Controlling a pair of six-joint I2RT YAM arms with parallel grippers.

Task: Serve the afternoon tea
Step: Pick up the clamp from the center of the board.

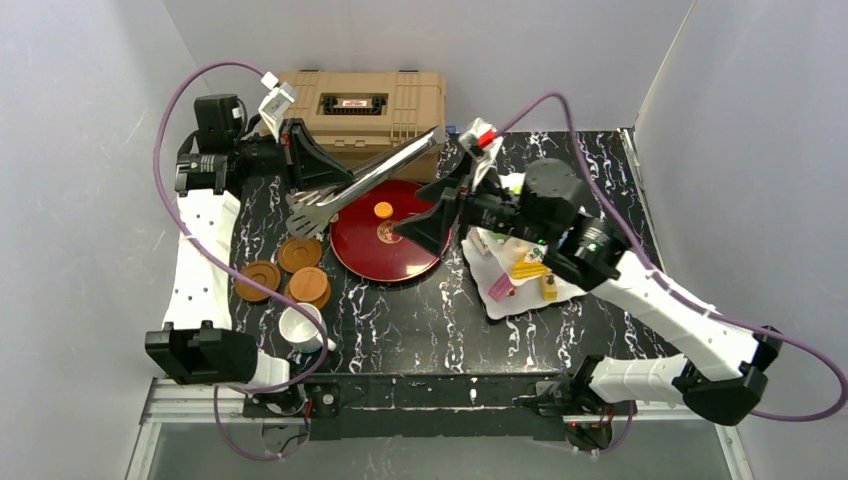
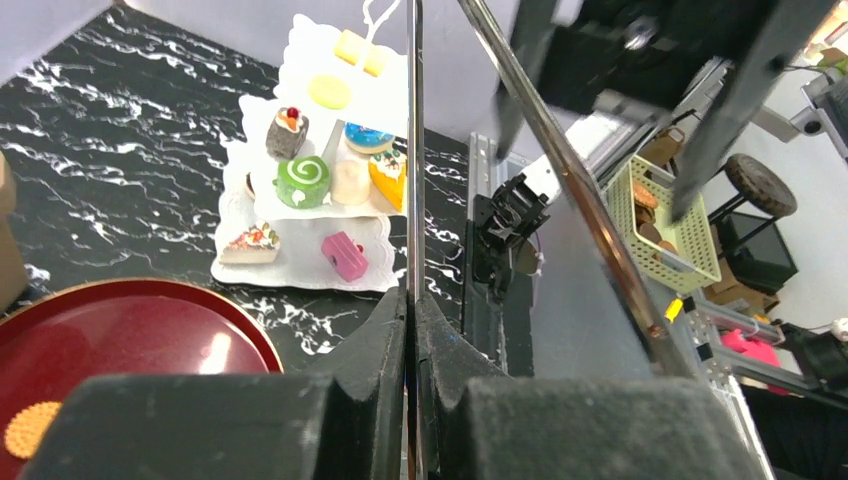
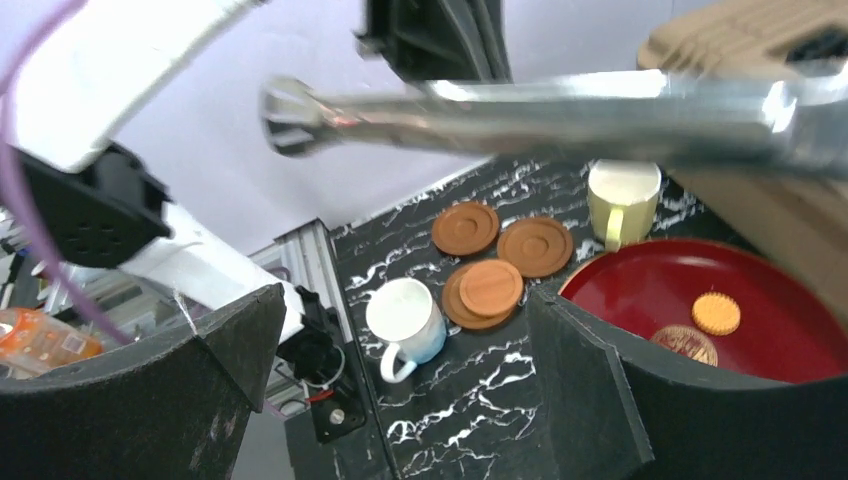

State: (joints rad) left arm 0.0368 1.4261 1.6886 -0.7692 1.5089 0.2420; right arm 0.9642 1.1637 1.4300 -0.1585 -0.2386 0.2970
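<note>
My left gripper [image 1: 335,178] is shut on long metal tongs [image 1: 385,165], holding them above the table's back left; in the left wrist view the jaws [image 2: 412,300] pinch one thin tong arm [image 2: 413,150]. My right gripper [image 1: 408,212] is open and empty above the dark-red tray [image 1: 360,262]. The white three-tier stand [image 2: 300,268] carries several toy cakes, including a green roll [image 2: 303,181] and a pink cake [image 2: 344,255]. A white mug [image 3: 405,318], a pale-yellow mug [image 3: 622,195] and several brown saucers [image 3: 489,287] sit at the table's left.
The tray holds an orange biscuit [image 1: 383,210]. A tan plastic case [image 1: 360,105] stands at the back, just behind the tongs. The right arm covers part of the stand [image 1: 520,298]. White walls close in on both sides.
</note>
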